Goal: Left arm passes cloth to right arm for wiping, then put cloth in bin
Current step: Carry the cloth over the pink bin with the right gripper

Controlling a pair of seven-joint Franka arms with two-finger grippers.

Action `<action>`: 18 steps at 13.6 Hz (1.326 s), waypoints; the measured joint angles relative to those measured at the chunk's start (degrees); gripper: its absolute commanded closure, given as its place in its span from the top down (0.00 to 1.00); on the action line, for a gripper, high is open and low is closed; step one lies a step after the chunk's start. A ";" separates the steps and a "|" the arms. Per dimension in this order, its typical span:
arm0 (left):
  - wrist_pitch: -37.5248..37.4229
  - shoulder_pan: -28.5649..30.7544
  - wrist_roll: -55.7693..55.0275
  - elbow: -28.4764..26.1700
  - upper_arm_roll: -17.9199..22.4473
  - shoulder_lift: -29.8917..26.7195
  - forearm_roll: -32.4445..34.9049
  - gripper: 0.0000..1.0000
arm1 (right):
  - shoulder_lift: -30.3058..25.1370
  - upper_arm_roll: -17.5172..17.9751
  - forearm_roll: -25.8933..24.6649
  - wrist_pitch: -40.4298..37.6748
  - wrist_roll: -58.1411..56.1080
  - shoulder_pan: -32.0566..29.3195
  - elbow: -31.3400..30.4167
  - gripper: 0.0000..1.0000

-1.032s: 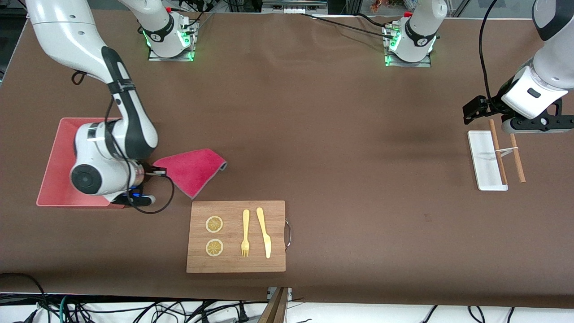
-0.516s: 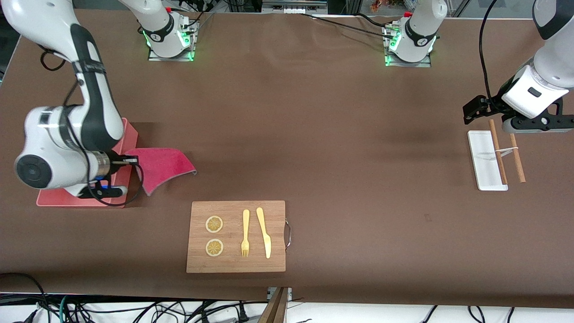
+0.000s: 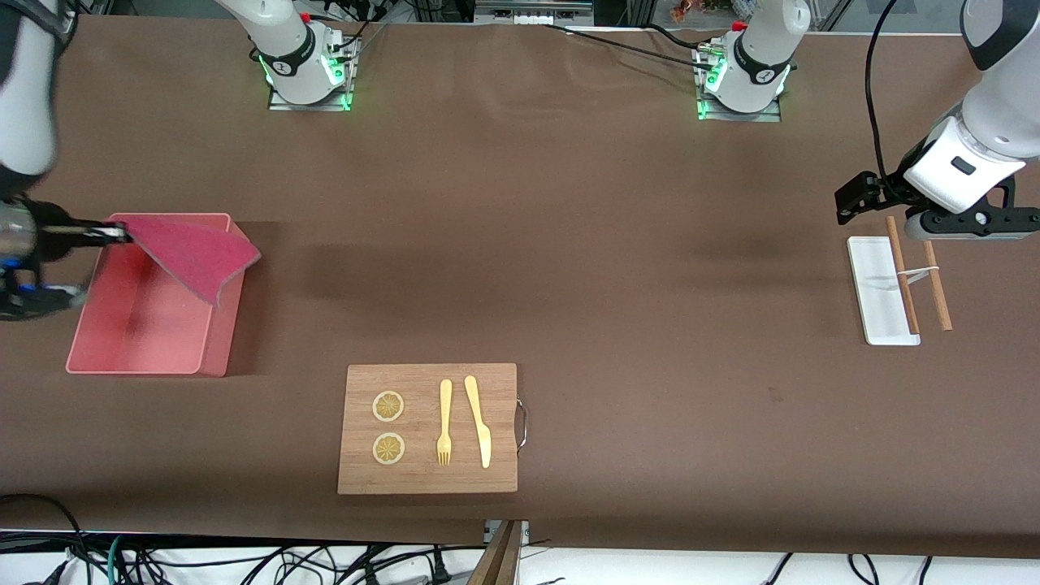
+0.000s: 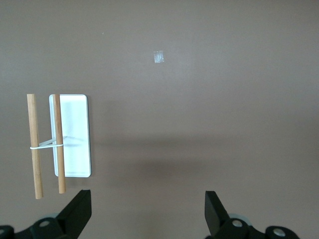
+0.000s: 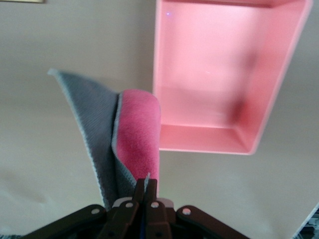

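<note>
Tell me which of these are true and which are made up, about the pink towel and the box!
1. The right gripper is pinching the cloth. True.
2. The cloth lies flat on the cutting board. False: it hangs in the air over the bin.
3. The left gripper is open over the bare table. True.
4. The bin is full of lemon slices. False: the two slices sit on the cutting board.

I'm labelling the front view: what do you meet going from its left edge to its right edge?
right gripper → bin with the held cloth over it → wooden cutting board → white tray → left gripper, waiting.
</note>
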 measured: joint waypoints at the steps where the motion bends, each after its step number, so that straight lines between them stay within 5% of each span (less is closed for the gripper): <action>1: 0.00 -0.01 0.00 0.00 -0.39 0.00 0.00 1.00 | 0.01 -2.53 -1.13 -0.64 -3.90 -0.24 0.66 0.00; 5: 0.28 -0.01 0.00 0.13 -0.51 0.01 0.00 1.00 | 1.46 -6.81 -4.30 1.05 -13.19 -1.55 -0.52 0.00; 16: 0.28 0.03 0.00 0.46 -0.53 0.07 0.00 1.00 | 9.56 -6.80 0.35 33.54 -13.75 -1.84 -22.15 0.05; 17: 0.28 0.04 0.00 0.47 -0.52 0.08 0.00 1.00 | 10.42 -6.80 1.36 36.15 -13.75 -1.84 -23.36 0.73; 18: 0.28 0.04 0.00 0.47 -0.52 0.08 0.00 1.00 | 11.22 -6.80 2.03 37.70 -13.75 -1.83 -23.88 1.00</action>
